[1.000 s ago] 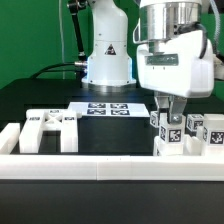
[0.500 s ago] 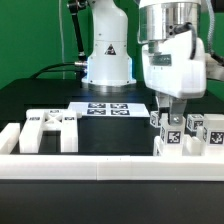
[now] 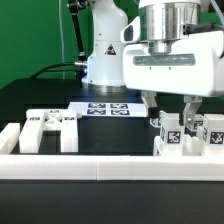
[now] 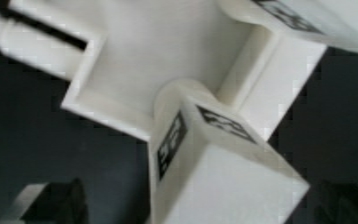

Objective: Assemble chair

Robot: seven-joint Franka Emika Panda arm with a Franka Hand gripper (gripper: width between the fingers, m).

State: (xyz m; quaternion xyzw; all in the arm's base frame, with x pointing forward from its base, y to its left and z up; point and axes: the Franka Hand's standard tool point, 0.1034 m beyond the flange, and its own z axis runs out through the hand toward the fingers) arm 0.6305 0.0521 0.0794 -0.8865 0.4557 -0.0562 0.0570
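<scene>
Gripper [image 3: 171, 112]: jaws spread wide, straddling tagged chair piece [image 3: 172, 138] beside front white rail [image 3: 100, 166], exterior view's right. Open black table [image 3: 110, 135] mid-scene. Half-second earlier: jaws narrower.

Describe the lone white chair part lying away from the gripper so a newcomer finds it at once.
Start at the black table and find the white rail along its front edge. Just behind the rail, at the exterior view's left, lies the slotted white chair part. Unlike the tagged blocks under the gripper, it sits alone.
</scene>
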